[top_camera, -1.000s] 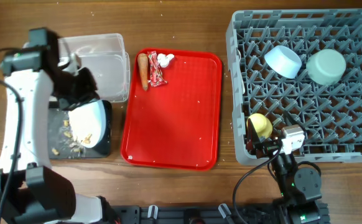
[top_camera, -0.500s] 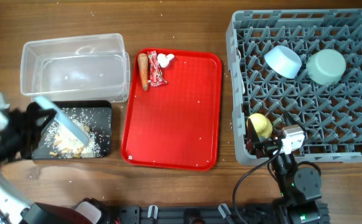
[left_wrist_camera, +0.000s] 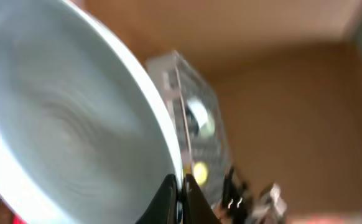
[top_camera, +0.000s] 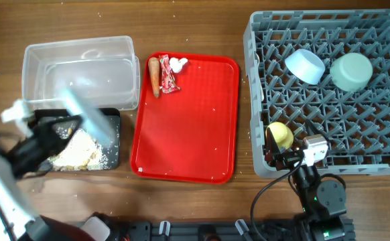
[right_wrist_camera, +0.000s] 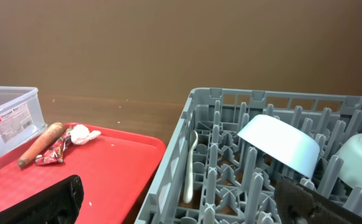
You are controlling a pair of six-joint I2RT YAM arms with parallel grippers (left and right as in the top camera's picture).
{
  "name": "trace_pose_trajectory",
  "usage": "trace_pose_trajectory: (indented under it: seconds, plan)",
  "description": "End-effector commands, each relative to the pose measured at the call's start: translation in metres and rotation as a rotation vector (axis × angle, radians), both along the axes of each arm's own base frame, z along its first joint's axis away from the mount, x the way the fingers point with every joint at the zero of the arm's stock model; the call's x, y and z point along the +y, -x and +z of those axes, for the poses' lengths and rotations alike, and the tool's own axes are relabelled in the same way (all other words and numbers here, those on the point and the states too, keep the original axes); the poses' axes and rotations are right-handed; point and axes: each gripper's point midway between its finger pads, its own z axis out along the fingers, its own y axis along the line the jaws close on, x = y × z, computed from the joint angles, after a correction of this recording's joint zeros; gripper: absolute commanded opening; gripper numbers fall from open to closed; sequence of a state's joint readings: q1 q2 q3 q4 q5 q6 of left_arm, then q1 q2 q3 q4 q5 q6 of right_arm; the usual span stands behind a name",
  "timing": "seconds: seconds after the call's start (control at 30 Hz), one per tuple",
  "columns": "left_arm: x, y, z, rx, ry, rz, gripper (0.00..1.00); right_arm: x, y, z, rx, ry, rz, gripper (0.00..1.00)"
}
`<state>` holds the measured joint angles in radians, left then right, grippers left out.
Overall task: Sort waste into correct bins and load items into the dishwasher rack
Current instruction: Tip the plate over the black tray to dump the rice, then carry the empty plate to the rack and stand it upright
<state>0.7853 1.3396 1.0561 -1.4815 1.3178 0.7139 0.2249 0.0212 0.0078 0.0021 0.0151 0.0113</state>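
left gripper [left_wrist_camera: 180,198] is clamped on the rim of the light blue plate [top_camera: 86,115] — wrist cam shows both fingers pinched together at the plate edge, with the plate's face filling the left of that view. both left-side views are motion-blurred, so no finer grip detail. overhead: plate is tilted steeply and held over the black tub [top_camera: 114,161], upper edge pointing toward the clear tub [top_camera: 81,44] just behind it. pale crumbs [top_camera: 74,152] are heaped inside the black tub, under the plate.

red tray [top_camera: 188,127] sits btwn the tubs and the rack [top_camera: 256,100]. at its back-left corner: carrot stick [top_camera: 154,75], candy wrapper [top_camera: 168,82] right beside it, and tissue [top_camera: 177,64] touching the wrapper's top end. a few specks are scattered on the tray.

rack contents: light blue bowl [top_camera: 305,65] tipped on the pegs in the back row, mint-green bowl [top_camera: 351,71] just right of it, yellow cup [top_camera: 280,135] near the front-left corner. white spoon [right_wrist_camera: 190,167] lies lengthwise along the rack's left wall, seen on the right wrist cam and overhead.

right gripper [right_wrist_camera: 178,194] — fingers spread wide, nothing btwn them. overhead puts it at the rack's front-left corner, just beside the yellow cup. can't tell if it touches the cup.
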Motion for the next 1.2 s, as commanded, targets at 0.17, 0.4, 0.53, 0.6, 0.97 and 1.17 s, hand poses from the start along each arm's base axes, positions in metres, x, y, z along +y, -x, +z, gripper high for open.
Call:
trace_pose_trajectory:
  seconds: [0.17,0.4,0.53,0.6,0.97,1.17]
  plan:
    - [-0.168,-0.090,0.044,-0.178,-0.130,-0.390,0.04,0.002,0.001,0.001,-0.003,-0.017,0.013,1.00]
    - [-0.338,-0.145,0.084,-0.399,0.259,-0.371,0.04,0.002,0.001,0.001,-0.003,-0.017,0.014,1.00]
    - [-0.376,-0.167,0.035,-0.222,0.470,-0.246,0.07,0.002,0.001,0.001,-0.003,-0.017,0.013,1.00]
    - [-0.387,-0.170,0.015,-0.130,0.553,-0.220,0.09,0.002,0.001,0.001,-0.003,-0.017,0.014,1.00]
    - [-0.404,-0.148,0.094,-0.303,0.664,-0.392,0.04,0.002,0.001,0.001,-0.003,-0.017,0.014,1.00]
    - [-0.424,-0.153,0.050,-0.222,0.447,-0.449,0.17,0.002,0.001,0.001,-0.003,-0.017,0.014,1.00]
